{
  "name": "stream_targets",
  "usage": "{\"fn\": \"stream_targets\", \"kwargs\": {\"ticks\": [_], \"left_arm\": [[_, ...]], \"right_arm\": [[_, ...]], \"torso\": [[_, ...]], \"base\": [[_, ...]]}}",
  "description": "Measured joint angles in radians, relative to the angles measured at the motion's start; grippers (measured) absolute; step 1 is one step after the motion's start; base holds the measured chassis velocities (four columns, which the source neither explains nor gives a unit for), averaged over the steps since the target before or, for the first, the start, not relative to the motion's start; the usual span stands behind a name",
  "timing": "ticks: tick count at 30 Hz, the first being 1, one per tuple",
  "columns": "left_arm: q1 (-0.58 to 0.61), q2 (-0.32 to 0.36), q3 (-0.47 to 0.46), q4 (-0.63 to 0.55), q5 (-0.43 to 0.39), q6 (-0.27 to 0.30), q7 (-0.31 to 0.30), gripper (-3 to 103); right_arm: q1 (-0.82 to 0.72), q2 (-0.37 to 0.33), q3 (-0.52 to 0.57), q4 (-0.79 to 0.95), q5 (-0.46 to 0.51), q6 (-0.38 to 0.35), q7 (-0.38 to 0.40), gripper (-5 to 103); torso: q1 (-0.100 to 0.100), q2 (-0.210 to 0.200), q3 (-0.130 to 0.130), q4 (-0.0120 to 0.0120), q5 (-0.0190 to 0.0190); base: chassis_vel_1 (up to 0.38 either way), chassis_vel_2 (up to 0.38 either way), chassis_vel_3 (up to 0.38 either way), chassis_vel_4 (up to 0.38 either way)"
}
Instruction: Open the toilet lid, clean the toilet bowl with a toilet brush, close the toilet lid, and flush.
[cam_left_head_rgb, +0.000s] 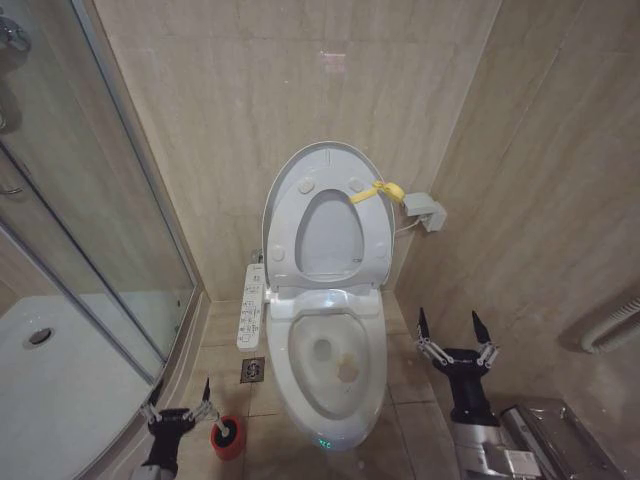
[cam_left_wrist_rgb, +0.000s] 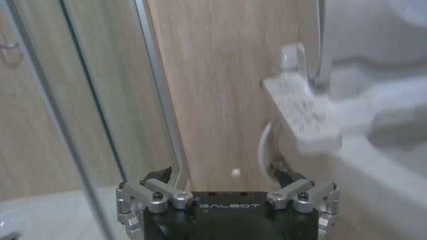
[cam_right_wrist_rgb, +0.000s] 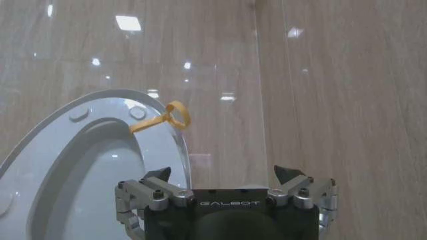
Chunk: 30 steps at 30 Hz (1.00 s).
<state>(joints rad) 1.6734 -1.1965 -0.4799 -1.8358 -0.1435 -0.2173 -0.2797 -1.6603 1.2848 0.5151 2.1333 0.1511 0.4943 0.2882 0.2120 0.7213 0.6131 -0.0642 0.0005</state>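
1. We had the large glossy white oval plastic toilet lid (cam_left_head_rgb: 326, 165) already up, leaning back against the beige tiled wall (cam_left_head_rgb: 230, 90) with its yellow strap (cam_left_head_rgb: 383, 190) hanging off the edge, and the white seat ring (cam_left_head_rgb: 328, 228) was raised along with it.
2. The white elongated ceramic toilet bowl (cam_left_head_rgb: 375, 365) sat open below, with a brownish stain low in the basin (that was the bit to scrub).
3. The toilet brush (cam_left_head_rgb: 229, 434), pale handle poking out of its small red cup holder, stood on the floor just left of the bowl.
4. Our left gripper (cam_left_head_rgb: 180, 409) hovered just beside it, jaws spread, holding nothing.
5. Our right gripper (cam_left_head_rgb: 455, 330) waited to the right of the bowl, jaws spread wide too.
6. So we reckoned lid-opening was done and the brush pickup was the step in hand. Next move probably called for the left gripper to line up over the brush's slim handle and close on it.
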Motion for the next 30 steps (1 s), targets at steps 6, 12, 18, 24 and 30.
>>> {"fn": "stream_targets", "kwargs": {"ticks": [6,12,18,24,30], "left_arm": [[-0.034,-0.023,0.011,0.114,-0.015,-0.056,0.071,100],[-0.069,-0.053,0.036,0.233,-0.017,-0.123,0.144,100],[-0.103,-0.073,0.033,0.295,-0.018,-0.139,0.14,100],[-0.15,-0.096,0.034,0.348,-0.032,-0.139,0.14,100],[-0.232,-0.135,0.056,0.479,-0.048,-0.14,0.178,100]], "right_arm": [[0.018,-0.009,0.0,-0.013,0.016,0.001,-0.002,100],[0.021,0.0,-0.001,-0.018,0.018,0.003,-0.006,100],[0.016,-0.009,-0.001,-0.019,0.018,0.012,-0.009,100],[0.018,-0.021,0.0,-0.019,0.022,0.016,-0.01,100],[0.024,-0.028,-0.003,-0.025,0.024,0.016,-0.013,100]], "torso": [[0.0,0.0,0.0,-0.0002,0.0],[0.0,0.0,0.0,0.0,0.0],[0.0,0.0,0.0,0.0,0.0001],[0.0,0.0,0.0,0.0002,0.0002],[0.0,0.0,0.0,0.0,0.0001]], "base": [[0.0,0.0,0.0,0.0],[0.0,0.0,0.0,0.0],[0.0,0.0,0.0,0.0],[0.0,0.0,0.0,0.0],[0.0,0.0,0.0,0.0]]}}
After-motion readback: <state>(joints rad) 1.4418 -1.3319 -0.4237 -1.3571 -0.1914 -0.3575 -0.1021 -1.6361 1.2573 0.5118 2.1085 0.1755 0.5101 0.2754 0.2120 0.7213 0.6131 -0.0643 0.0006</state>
